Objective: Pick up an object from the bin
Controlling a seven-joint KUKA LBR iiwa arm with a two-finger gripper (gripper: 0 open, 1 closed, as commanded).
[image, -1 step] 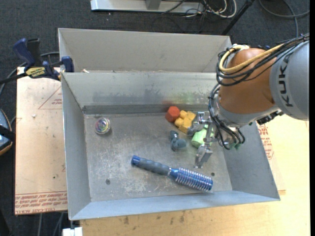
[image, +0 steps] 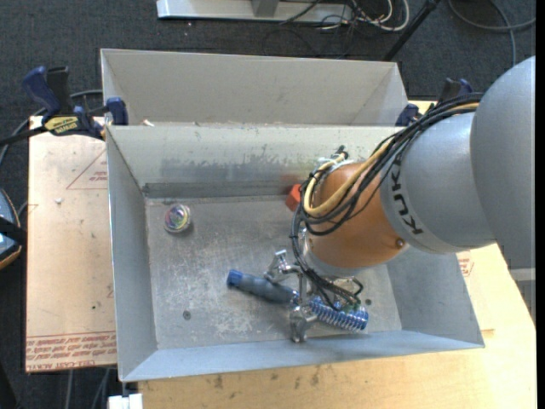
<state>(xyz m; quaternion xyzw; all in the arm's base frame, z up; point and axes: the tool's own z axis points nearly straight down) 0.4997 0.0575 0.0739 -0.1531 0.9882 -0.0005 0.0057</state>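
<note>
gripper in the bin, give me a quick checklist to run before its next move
1. Target under gripper: ok, it sits over the middle of the blue brush, near the bin's front wall.
2. Fingers open: ok, spread to either side of the brush's middle.
3. Brush gripped: not ok, not yet closed on it.
4. Neighbours clear: ok, nothing else lies right beside the gripper.
5. Fingertips clear of the floor: cannot tell.
</note>
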